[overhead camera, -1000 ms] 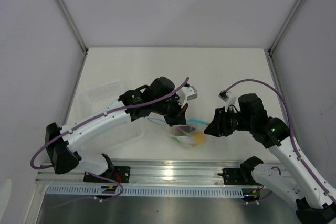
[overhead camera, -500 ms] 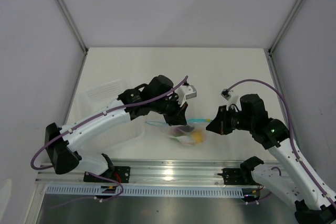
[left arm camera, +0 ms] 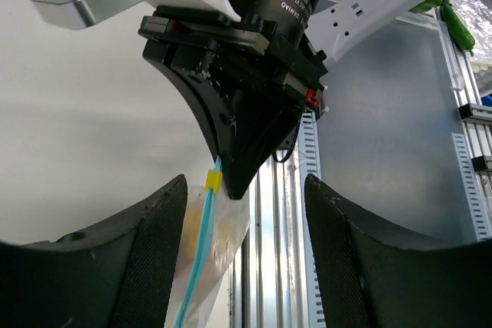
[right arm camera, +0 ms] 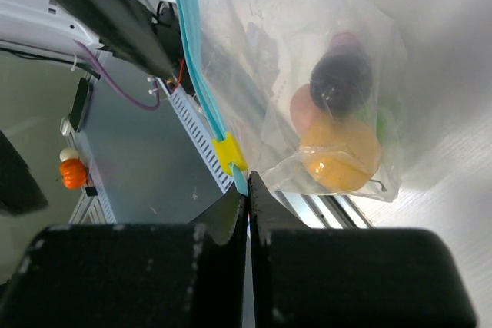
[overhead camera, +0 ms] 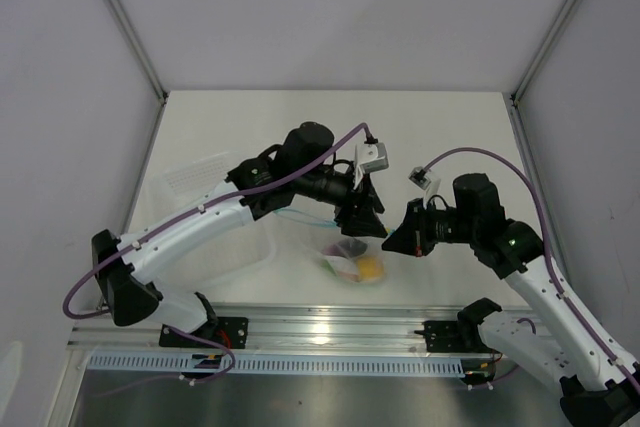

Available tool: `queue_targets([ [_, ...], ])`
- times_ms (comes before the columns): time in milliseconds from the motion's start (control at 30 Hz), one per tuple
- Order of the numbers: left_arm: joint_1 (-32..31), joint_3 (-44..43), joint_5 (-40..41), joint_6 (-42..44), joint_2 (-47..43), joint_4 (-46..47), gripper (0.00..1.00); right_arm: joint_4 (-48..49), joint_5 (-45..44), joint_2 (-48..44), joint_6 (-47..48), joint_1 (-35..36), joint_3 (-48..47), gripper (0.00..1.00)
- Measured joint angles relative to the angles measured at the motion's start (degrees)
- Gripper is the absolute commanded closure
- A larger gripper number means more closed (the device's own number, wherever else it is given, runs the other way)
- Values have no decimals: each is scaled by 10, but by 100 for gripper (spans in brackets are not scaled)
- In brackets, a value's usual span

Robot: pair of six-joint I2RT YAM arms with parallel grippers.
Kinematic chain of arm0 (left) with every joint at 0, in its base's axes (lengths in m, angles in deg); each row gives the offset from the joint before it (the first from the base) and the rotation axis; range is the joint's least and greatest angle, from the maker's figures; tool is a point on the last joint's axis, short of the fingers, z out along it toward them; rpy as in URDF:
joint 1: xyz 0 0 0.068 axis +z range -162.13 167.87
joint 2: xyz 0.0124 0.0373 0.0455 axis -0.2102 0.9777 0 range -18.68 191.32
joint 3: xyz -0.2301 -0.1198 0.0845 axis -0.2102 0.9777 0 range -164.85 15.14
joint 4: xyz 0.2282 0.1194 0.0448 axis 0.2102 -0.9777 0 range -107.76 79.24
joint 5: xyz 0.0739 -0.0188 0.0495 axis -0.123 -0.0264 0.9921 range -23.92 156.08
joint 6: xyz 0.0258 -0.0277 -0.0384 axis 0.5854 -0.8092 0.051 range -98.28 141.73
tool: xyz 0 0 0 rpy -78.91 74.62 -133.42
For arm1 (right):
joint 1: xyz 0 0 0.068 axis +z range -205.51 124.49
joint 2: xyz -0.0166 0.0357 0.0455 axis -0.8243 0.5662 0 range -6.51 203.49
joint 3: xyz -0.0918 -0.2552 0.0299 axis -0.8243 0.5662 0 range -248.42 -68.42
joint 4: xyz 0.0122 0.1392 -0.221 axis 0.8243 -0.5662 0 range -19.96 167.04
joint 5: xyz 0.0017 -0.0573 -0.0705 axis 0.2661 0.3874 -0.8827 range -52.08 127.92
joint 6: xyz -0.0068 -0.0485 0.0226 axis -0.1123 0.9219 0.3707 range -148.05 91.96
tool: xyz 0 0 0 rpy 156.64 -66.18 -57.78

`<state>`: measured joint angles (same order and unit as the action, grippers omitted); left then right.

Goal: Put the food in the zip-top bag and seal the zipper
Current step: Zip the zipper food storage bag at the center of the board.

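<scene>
- The zipper (right arm camera: 187, 28) is pinched by the right end effector (right arm camera: 247, 190).
- The left end effector (left arm camera: 244, 190) is spread, seemingly gripping nothing.
- The zip-top bag (overhead camera: 345, 265), food (right arm camera: 340, 155) inside, is seen at the desk's (overhead camera: 450, 137) 6 o'clock.

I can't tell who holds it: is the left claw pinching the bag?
No, the left gripper stands wide open; the right gripper alone pinches the zipper.

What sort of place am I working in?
Probably a lab robot cell, not a kitchen: a white table boxed in by plain panels, an aluminium rail along its near edge, and only toy food in a bag.
</scene>
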<state>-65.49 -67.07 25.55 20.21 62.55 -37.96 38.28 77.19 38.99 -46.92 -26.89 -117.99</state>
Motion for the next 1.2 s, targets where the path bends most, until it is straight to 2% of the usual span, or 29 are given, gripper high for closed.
queue_targets([
  [233, -11, -1, -24, 3, 36, 16, 33, 1, 23, 1, 7, 0, 0, 100],
  [400, -11, 0, -32, 14, 50, 16, 47, 1, 27, 1, 10, 0, 0, 100],
  [700, -11, 9, -34, 20, 57, 14, 55, 1, 29, 1, 10, 0, 0, 100],
  [800, -11, 9, -35, 20, 63, 11, 63, 1, 29, 1, 10, -1, 0, 100],
  [933, -11, 9, -37, 21, 67, 7, 81, 1, 29, 1, 10, -1, 0, 100],
  [1033, -10, 9, -40, 23, 71, -1, 91, 0, 31, 1, 10, -2, 0, 100],
  [1133, -8, 9, -48, 25, 73, -4, 99, -3, 31, 1, 12, -2, 0, 100],
  [1200, -6, 9, -49, 26, 73, -4, 99, -2, 31, 2, 12, -3, 0, 100],
])
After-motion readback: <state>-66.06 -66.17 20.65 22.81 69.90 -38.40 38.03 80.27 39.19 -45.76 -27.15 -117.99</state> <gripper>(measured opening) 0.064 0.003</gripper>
